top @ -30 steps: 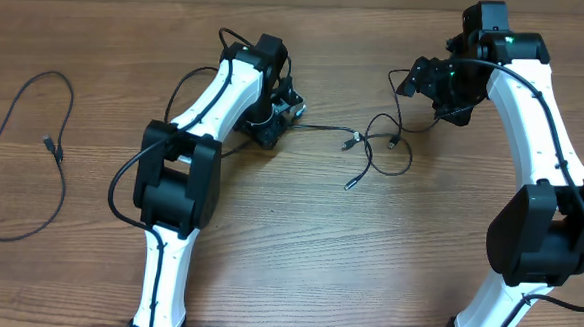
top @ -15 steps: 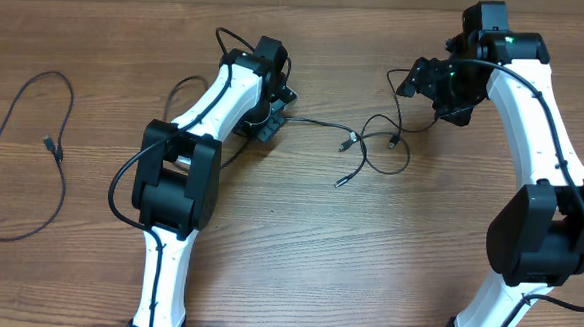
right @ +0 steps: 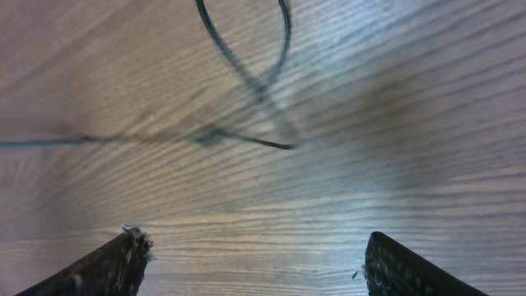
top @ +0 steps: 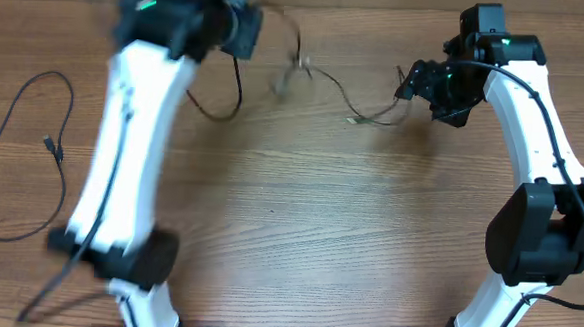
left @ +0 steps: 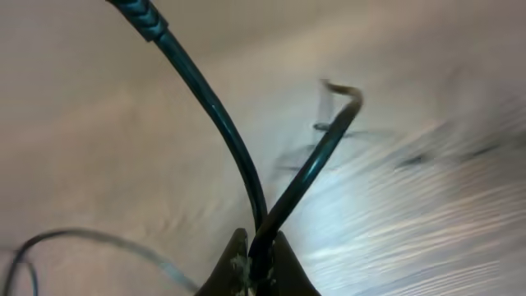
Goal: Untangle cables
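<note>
The wooden table (top: 298,244) holds everything. The left arm (top: 123,145) reaches high toward the far side and looks blurred. The right arm (top: 534,126) bends over the far right part of the table.

One loose cable (top: 63,182) lies in a big loop by itself at the left edge, well apart from the rest. It looks already sorted out.

The tangled cables (top: 326,85) stretch in a thin line between the two arms, near the far side of the table. The pull is probably meant to draw the loops apart.

The left gripper (top: 241,29) is squeezed tight on those cables. In its own camera, two strands (left: 222,131) rise from the pinch, so it seems to hold a fold.

The right gripper (top: 416,85) hangs above the other end with its fingers (right: 123,259) spread wide, holding nothing. A cable loop (right: 261,86) lies on the wood just ahead, likely the next grab.

A small plug end (top: 352,119) dangles along the line.
</note>
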